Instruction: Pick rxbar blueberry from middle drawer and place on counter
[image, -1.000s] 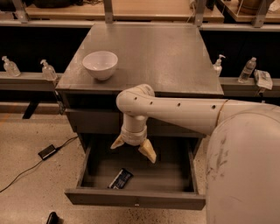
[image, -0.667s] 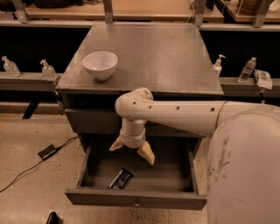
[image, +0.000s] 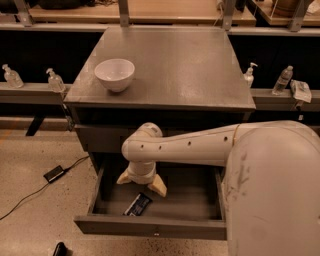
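The rxbar blueberry (image: 137, 205), a small dark wrapper with white patches, lies flat on the floor of the open middle drawer (image: 150, 226), near its front left. My gripper (image: 142, 183) hangs from the white arm just above and behind the bar, inside the drawer. Its two tan fingers (image: 159, 187) are spread apart and hold nothing. The counter (image: 185, 65) is the grey slab above the drawer.
A white bowl (image: 115, 74) stands on the counter's front left. Bottles (image: 55, 80) stand on side ledges left and right. A black device with a cable (image: 53, 173) lies on the floor to the left. My arm's bulk fills the lower right.
The gripper has moved a little left and lower into the drawer, closer to the bar. The bar has not moved.
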